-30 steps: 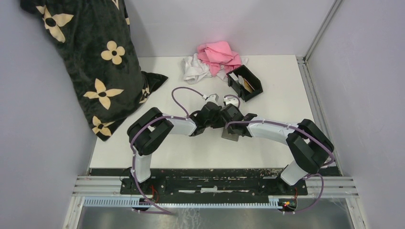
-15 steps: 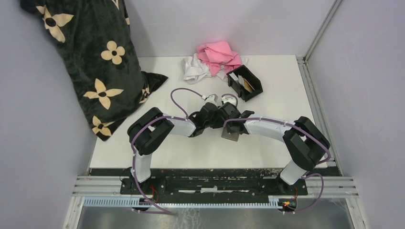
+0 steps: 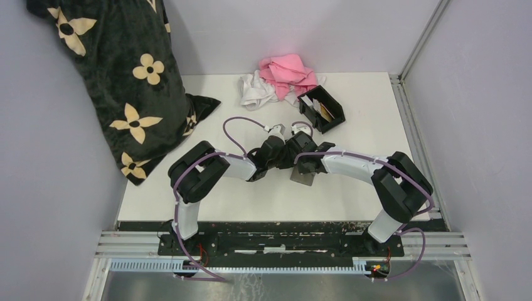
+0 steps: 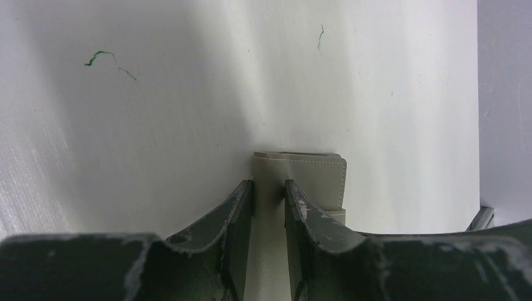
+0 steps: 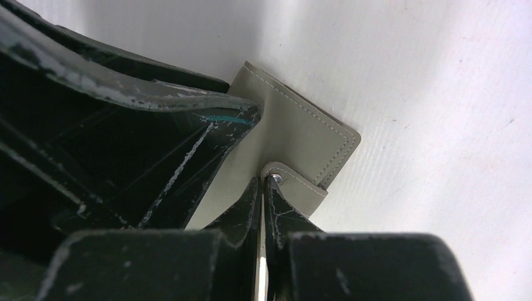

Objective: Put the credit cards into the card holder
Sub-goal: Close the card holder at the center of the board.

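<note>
A white bench (image 3: 251,202) fills the floor of a grey-walled enclosure, and a big black blanket with cream flowers (image 3: 113,81) is heaped over its far left corner and up the wall. The left arm (image 3: 197,172) and right arm (image 3: 401,185) bend inward from their bases at the near edge and meet around the middle of the bench. At the far edge lies a crumpled pink cloth (image 3: 287,70) with a white cloth (image 3: 254,91) just beside it on the left. A black open-topped box sits on the bench just right of those cloths, well apart from both arms' tips. The card holder, a flat grey wallet (image 3: 303,177), lies on the bench where the arms meet. The left fingers (image 4: 237,216) stand a narrow way apart and clasp one stitched edge of the wallet between them. The right fingers (image 5: 241,216) are pressed almost together, pinching the wallet's small snap tab (image 5: 295,182). The credit cards (image 3: 324,111) visible from above, one tan and one white, stand on edge inside the black box; whether the wallet holds others cannot be told. Two thin green scribbles (image 4: 100,56) mark the bench surface beyond the left fingers.
</note>
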